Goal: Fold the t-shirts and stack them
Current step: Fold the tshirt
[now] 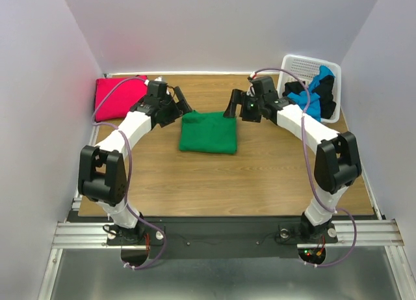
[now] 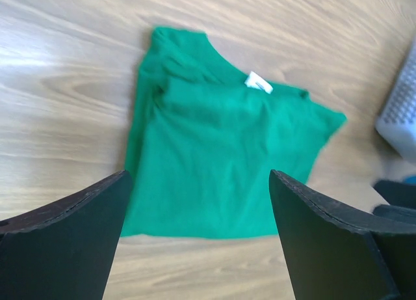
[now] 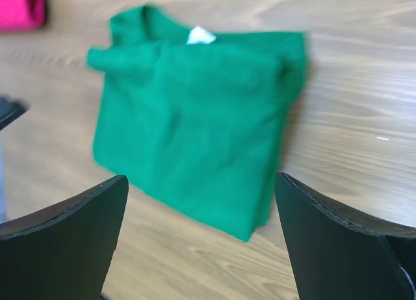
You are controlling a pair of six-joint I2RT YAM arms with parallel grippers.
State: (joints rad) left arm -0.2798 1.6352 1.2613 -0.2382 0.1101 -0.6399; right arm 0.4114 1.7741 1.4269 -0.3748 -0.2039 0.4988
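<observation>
Both left tool (image 2: 198,183) and right tool (image 3: 201,183) spread wide, empty, folded green t-shirt (image 1: 208,132), long axis left-right

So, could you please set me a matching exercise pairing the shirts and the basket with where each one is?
Things:
1. green shirt
2. magenta shirt
3. basket
4. blue shirt

Places:
A. far right corner
B. inside the basket
C. folded, in the centre
D. far left corner

Pairs: 1-C, 2-D, 3-A, 4-B
</observation>
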